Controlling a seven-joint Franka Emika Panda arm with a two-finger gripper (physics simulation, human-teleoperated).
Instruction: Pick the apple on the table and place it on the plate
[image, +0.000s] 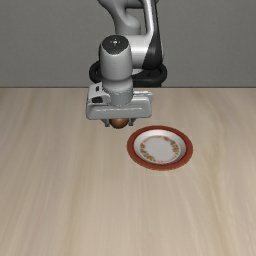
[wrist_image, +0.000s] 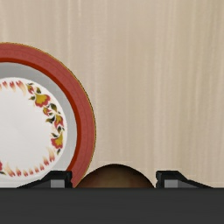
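Observation:
A brownish-red apple (image: 118, 123) sits under my hand, just to the exterior view's left of the plate. My gripper (image: 118, 120) points straight down over it and is shut on the apple (wrist_image: 112, 178), with a fingertip (wrist_image: 58, 179) on each side. The plate (image: 161, 147) has a red rim and a white centre with a floral ring, and it lies flat on the wooden table. In the wrist view the plate's red rim (wrist_image: 85, 122) runs close beside the apple. Nothing lies on the plate. Whether the apple is lifted off the table cannot be told.
The light wooden table (image: 60, 190) spreads around the plate. The robot's arm (image: 130, 40) rises behind the gripper, and a grey wall stands at the back.

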